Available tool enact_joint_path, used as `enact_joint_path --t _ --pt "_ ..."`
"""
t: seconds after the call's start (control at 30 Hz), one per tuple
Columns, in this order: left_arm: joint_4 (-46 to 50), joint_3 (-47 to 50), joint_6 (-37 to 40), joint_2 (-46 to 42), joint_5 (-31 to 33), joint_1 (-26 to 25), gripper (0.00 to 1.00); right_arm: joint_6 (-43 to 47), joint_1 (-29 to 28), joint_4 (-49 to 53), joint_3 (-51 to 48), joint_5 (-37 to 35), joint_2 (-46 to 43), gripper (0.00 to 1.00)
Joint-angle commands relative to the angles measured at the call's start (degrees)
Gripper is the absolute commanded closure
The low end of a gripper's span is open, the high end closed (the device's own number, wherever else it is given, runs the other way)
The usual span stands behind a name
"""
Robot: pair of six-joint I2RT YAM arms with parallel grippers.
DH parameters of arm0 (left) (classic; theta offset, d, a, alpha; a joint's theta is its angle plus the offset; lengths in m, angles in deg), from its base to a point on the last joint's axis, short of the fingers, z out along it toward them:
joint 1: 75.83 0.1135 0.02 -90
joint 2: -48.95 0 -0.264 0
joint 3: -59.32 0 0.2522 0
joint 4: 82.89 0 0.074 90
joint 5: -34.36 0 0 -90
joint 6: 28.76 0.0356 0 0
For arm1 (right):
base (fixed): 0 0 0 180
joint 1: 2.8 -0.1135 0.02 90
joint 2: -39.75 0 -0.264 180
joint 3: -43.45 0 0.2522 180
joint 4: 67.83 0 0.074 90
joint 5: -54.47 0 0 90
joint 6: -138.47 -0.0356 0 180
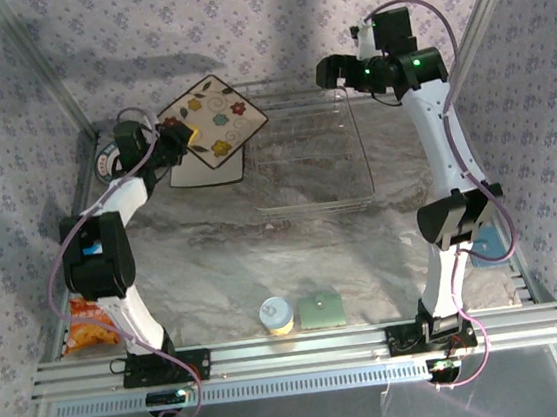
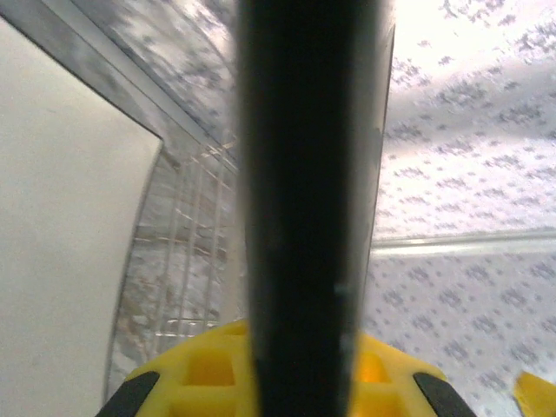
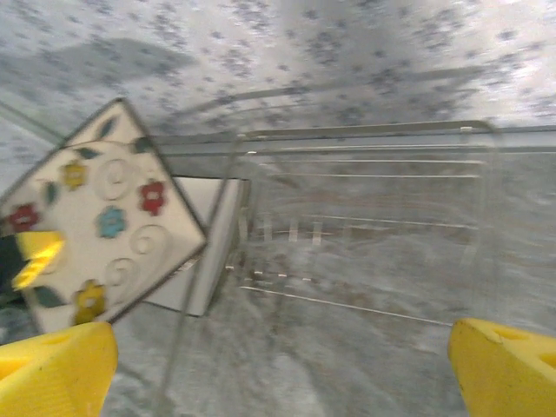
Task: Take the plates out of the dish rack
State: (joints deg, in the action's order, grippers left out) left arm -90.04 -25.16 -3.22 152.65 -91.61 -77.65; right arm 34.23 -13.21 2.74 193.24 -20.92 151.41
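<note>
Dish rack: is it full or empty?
Empty: the dish rack holds nothing between its bare wires; the flowered plate is outside it, gripped by the left gripper.

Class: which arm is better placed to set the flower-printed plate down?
Left. The left tool is shut on the flower-printed plate, over the plain cream plate beside the dish rack. The right tool is open, empty, over the rack's far side.
</note>
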Motion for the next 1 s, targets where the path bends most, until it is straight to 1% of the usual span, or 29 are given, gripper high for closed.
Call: enact_joint_path --t 0.0,0.13,0.27,0.33,0.47,0.63,0.97 --pt "-13.0 3.2 1.4 -8.4 9.1 -0.9 1.00 6.1 1.2 8.0 3.9 -12.4 -2.3 0.01" --pt "-18.9 10.3 -0.1 -10.6 17.3 -1.0 1.00 8.4 2.2 12.0 6.7 -17.8 -1.7 0.01" --pt "-21.7 13.9 0.6 -11.2 23.8 -1.7 1.00 10.6 2.9 16.5 9.5 -23.3 -0.1 0.01" --pt "-23.3 14.9 0.9 -10.7 26.3 -2.4 1.00 10.7 3.3 17.1 8.9 -23.1 0.0 0.01" --pt "-28.8 17.0 0.4 -8.9 31.1 -3.8 1.00 10.5 3.2 14.7 5.3 -22.8 -1.5 0.01" --pt "-33.5 17.3 -1.4 -5.9 32.5 -4.3 1.00 10.6 3.1 14.4 4.2 -22.5 -1.5 0.01" --pt "-40.4 17.9 -2.9 -0.5 38.3 -6.5 1.00 11.2 3.0 14.5 3.5 -22.1 -1.9 0.01"
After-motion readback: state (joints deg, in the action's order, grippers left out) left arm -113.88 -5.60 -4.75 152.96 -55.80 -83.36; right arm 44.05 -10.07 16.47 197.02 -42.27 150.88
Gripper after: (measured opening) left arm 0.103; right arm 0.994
